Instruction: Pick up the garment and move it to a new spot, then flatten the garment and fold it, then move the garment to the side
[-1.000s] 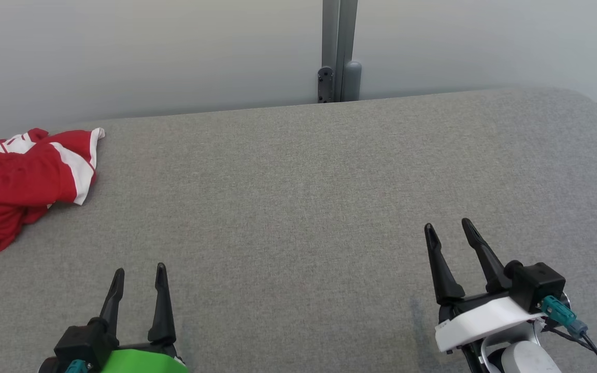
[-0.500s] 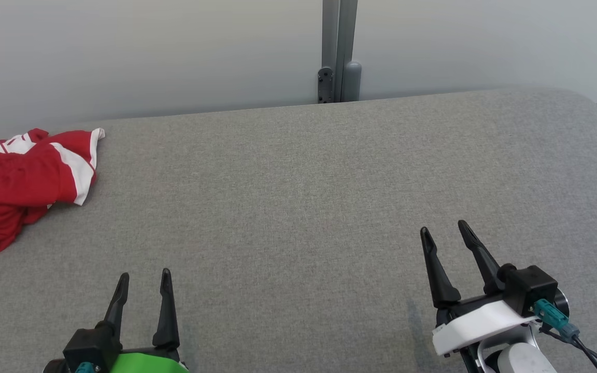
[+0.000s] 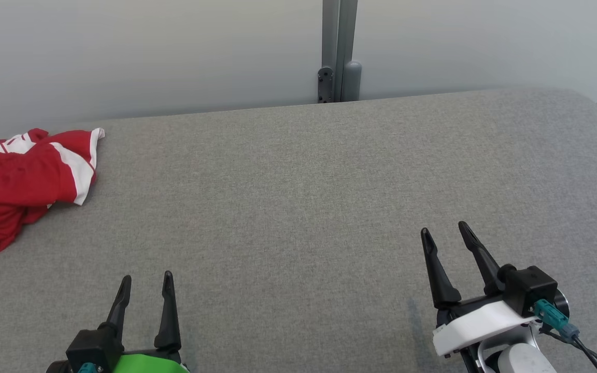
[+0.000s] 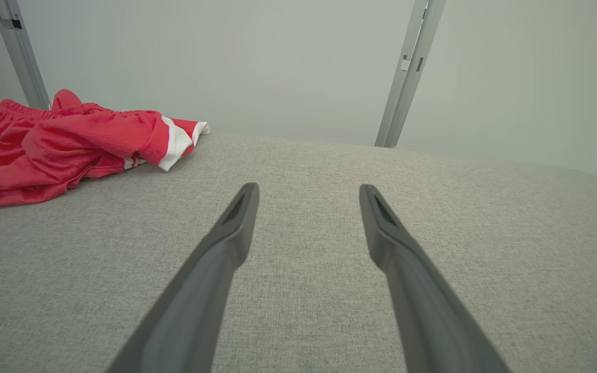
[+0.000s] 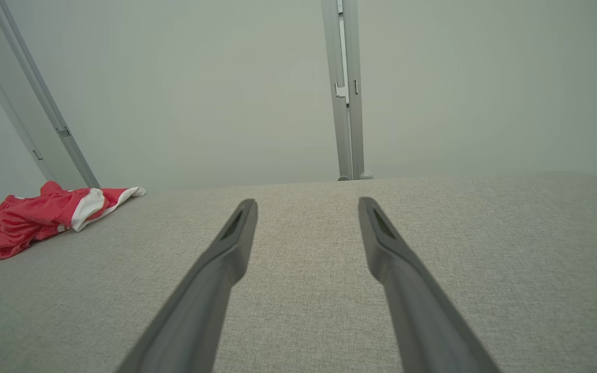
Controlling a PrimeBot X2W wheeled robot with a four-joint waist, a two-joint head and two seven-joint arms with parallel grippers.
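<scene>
Garment (image 3: 16, 176): red cloth with white stripe bands and a white-edged hem, crumpled in a loose heap, neither flat nor folded. It lies at the far left of the grey fabric surface (image 3: 298, 181), close to the back edge, and part of it runs past the head view's left border.

Left gripper (image 3: 147, 276): low at near left, fingers apart, empty, well apart from the garment.

Right gripper (image 3: 444, 228): near right, fingers spread likewise, gripping nothing.

Behind the surface: pale wall panels (image 3: 148, 52) and a grey metal post (image 3: 339, 46) at centre. A second post (image 4: 18, 52) stands behind the garment in the left wrist view.

Grey fabric runs unbroken from the left gripper to the garment.
</scene>
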